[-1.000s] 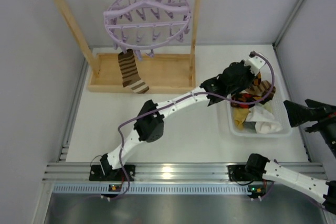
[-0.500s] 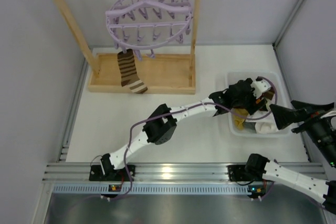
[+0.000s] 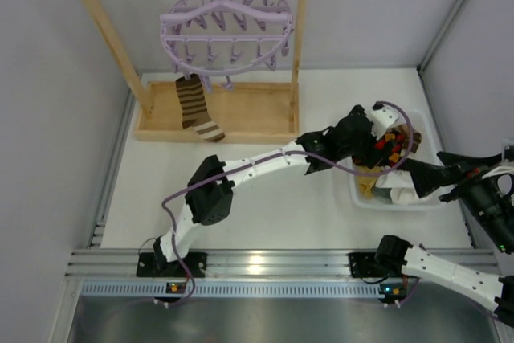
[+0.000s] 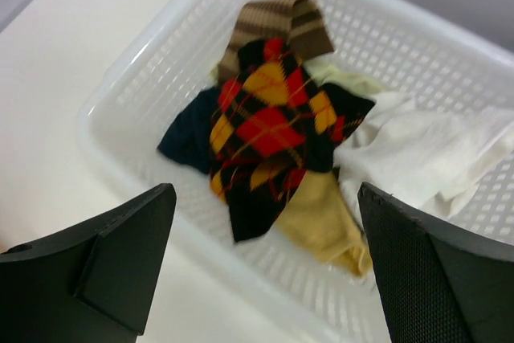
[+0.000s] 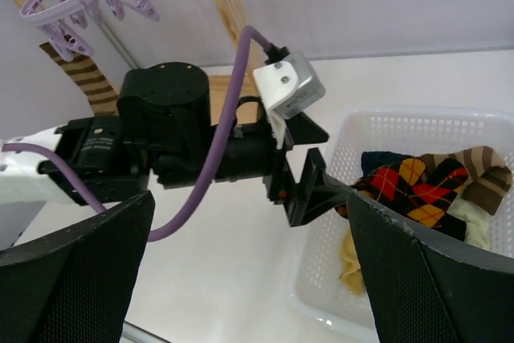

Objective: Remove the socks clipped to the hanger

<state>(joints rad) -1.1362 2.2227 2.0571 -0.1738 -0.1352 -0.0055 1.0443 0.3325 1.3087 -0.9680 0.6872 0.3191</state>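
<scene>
Over at 3 o'clock, socks (image 4: pixel 273 130) piled in basket (image 4: pixel 157 58); only striped sock (image 3: pixel 195 106) left on hanger (image 3: pixel 167 28), 11 o'clock. Wide and empty: left gripper (image 4: pixel 265 222), right gripper (image 5: pixel 249 214).

You've got one hanger (image 3: pixel 227 38) on one rack (image 3: pixel 249 110), with one striped sock (image 3: pixel 195 106) clipped to it. One basket (image 4: pixel 136 78) holds one argyle sock (image 4: pixel 273 130), one more striped one (image 4: pixel 277 26), one navy sock (image 4: pixel 189 138), one yellow sock (image 4: pixel 325 218), one pale green sock and at least one white sock (image 4: pixel 418 146); the pile hides any others.
</scene>
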